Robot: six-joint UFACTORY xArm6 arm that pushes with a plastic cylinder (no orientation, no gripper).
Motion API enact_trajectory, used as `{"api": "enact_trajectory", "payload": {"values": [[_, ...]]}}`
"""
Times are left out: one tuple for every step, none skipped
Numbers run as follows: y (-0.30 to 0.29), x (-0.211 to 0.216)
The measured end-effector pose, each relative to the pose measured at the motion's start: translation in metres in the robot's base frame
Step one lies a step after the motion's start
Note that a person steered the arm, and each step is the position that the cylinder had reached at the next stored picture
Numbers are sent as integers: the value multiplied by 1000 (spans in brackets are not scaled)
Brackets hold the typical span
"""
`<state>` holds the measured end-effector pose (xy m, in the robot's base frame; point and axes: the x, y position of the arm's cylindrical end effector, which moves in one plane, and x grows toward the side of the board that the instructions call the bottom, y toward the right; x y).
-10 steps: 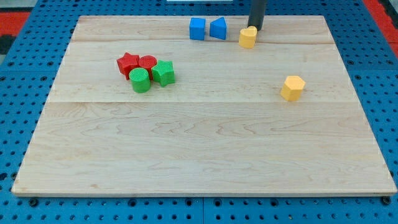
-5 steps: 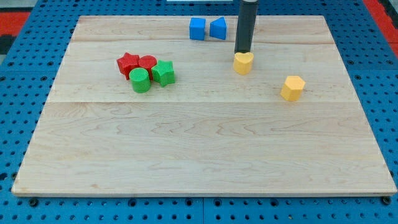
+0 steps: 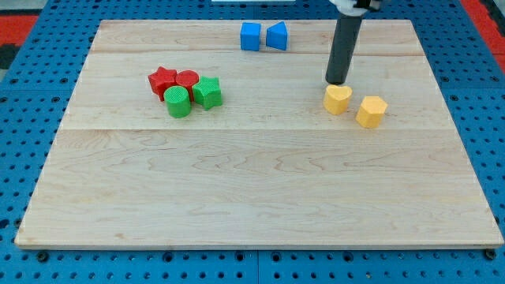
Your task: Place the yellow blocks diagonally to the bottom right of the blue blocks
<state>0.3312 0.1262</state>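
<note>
The arm has no gripper; my tip (image 3: pixel 338 83) seems to touch the yellow heart block (image 3: pixel 338 99) at its 12 o'clock edge, on the wooden board (image 3: pixel 260 189).

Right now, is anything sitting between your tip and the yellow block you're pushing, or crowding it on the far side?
Nothing visible stands between them: my tip is right at the top edge of the yellow heart block. The yellow hexagon block sits just to its right, slightly lower, with a small gap. The blue blocks lie up and left.

Robotics lab, wooden board (image 3: pixel 260 197), blue pegboard bench (image 3: pixel 24 118)
</note>
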Motion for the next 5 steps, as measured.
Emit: {"api": "enact_trajectory", "payload": {"values": [[-62, 12], [-51, 46], [-20, 47], [-29, 45], [-38, 35]]}}
